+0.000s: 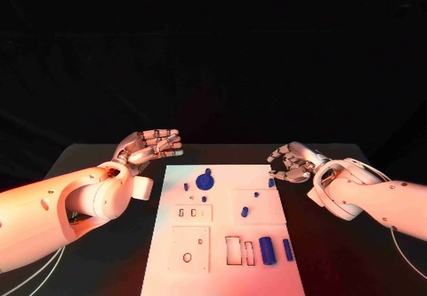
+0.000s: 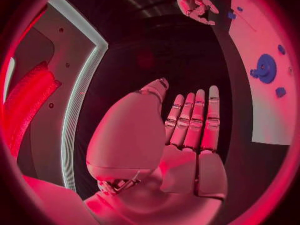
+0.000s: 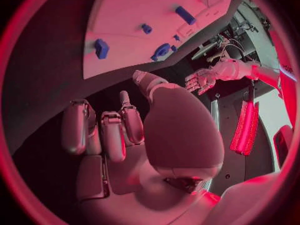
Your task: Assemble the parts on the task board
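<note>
Flanking the task board (image 1: pixel 223 246), both empty: right robot hand (image 1: pixel 292 163) half-curled, nearest small part (image 1: pixel 271 182); left robot hand (image 1: pixel 151 146) fingers extended.

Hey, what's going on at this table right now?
A two-armed robot is at a black table with a white task board in front of it. Neither hand holds anything: the left hand and right hand hover off the board's far corners, fingers apart. Small blue parts lie on the board, among them a round blue piece near the far end and a blue cylinder nearer the robot.
</note>
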